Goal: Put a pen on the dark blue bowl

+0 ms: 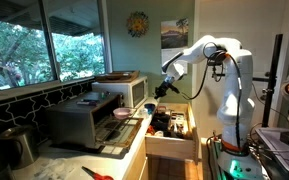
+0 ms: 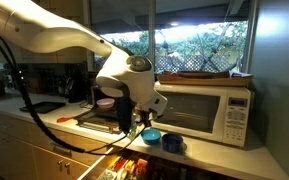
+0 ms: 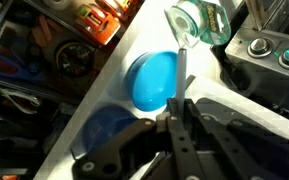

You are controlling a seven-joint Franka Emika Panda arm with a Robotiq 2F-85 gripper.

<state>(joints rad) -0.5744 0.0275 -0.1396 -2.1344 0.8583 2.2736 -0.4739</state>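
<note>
My jaws (image 3: 176, 108) are clamped on a pen (image 3: 183, 70), hanging over a light blue dish (image 3: 149, 80) on the surface (image 3: 224, 85). The dark blue bowl (image 2: 105, 102) sits apart from that dish in an exterior view. I judge the pickup done, with carrying across and letting go still left.

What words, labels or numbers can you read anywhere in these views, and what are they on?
On the tape package: "Scotch".
On the microwave control panel: markings too small to read.
On the orange packaging: print blurred.
On the wall poster: too small to tell.
</note>
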